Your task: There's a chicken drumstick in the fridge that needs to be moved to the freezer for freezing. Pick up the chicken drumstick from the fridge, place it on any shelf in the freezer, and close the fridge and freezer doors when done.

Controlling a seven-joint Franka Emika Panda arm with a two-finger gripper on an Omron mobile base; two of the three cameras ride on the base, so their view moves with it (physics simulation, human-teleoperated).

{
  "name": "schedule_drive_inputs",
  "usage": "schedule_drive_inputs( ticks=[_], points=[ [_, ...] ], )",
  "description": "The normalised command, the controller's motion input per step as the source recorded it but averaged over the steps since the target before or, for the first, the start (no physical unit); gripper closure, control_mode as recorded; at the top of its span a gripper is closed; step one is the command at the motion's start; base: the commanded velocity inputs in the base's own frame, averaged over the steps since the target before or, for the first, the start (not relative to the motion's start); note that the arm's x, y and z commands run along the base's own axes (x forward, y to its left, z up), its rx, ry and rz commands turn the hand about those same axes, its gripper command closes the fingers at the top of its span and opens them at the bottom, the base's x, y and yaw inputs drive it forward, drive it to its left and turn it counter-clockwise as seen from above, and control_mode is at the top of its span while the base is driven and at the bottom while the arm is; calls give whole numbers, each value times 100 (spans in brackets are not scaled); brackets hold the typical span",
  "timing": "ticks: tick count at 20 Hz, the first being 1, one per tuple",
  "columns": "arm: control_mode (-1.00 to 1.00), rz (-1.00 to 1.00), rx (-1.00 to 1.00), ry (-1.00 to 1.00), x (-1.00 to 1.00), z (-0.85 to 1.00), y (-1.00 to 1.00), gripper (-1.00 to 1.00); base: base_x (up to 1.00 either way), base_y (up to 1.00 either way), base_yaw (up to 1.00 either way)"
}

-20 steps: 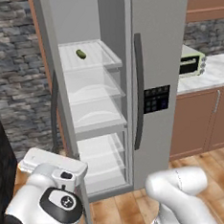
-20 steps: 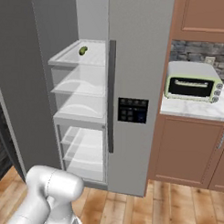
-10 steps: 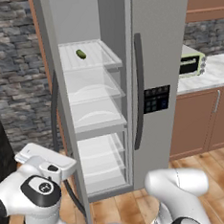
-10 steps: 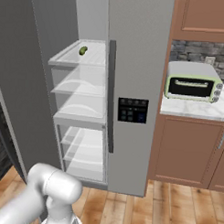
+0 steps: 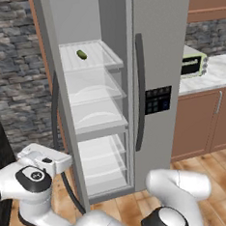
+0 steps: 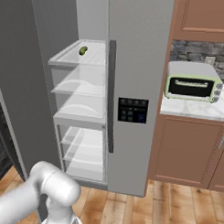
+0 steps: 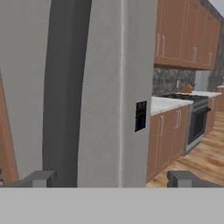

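Before the fridge point(image 7: 105, 87), tool point(image 7: 111, 178) (wide open, empty)

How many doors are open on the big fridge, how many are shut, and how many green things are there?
Open doors: 1
Shut doors: 1
Green things: 2, the small item on the top shelf and the toaster oven
Total: 4

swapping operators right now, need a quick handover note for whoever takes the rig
Tool: open, holding nothing, facing the open left door's handle.
Left compartment door is open; a small green item lies on its top shelf, other shelves bare. No chicken drumstick is visible.
Done: one door opened.
Left: open the other door, find the drumstick, move it to a freezer shelf, close both doors.
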Motion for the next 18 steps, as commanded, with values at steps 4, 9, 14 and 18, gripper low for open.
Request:
schedule_drive_inputs(
  ticks=[4, 9, 14, 18],
  points=[
    [-100, -3, 0, 0, 43, -36, 20, -100, 0, 0, 0],
    [-100, -1, 0, 1, 54, -14, 18, -100, 0, 0, 0],
    [-100, 0, 0, 3, 42, -18, 38, -100, 0, 0, 0],
    [-100, -2, 0, 8, 41, -15, 48, -100, 0, 0, 0]
  ],
)
